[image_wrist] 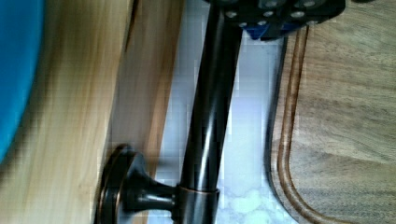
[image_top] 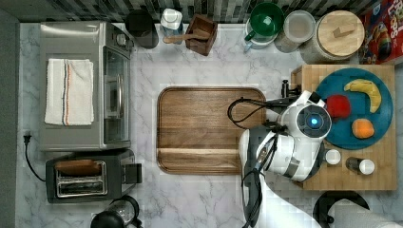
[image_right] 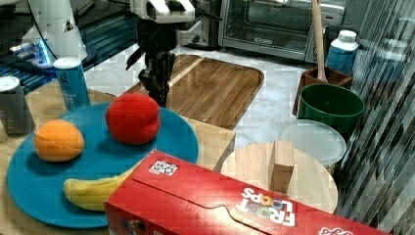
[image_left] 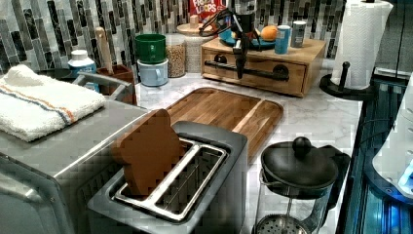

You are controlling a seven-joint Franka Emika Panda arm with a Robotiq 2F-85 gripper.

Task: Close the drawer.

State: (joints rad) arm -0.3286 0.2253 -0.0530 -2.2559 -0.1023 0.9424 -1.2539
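The gripper (image_left: 238, 66) hangs with its tips pointing down, right against the dark bar handle (image_left: 265, 71) on the front of the drawer (image_left: 263, 81). Whether it is open or clamped on the bar cannot be told. In the wrist view the handle (image_wrist: 210, 116) runs straight up under the gripper (image_wrist: 261, 16), with one of its round mounts fixed to the light wood beside it. The drawer sits directly behind the gripper, in the light-wood box (image_left: 314, 63), and in the left view its front panel looks about level with the box's face. On the box top, just above and behind the gripper, is a blue plate (image_right: 29, 191) carrying a red fruit (image_right: 132, 117), an orange (image_right: 58, 140) and a banana (image_right: 90, 193). The red fruit is the nearest of these to the gripper. On the opposite side of the gripper from the drawer, a dark brown cutting board (image_top: 204, 128) lies flat on the marble counter (image_top: 142, 199), close to the tips but apart from the handle.
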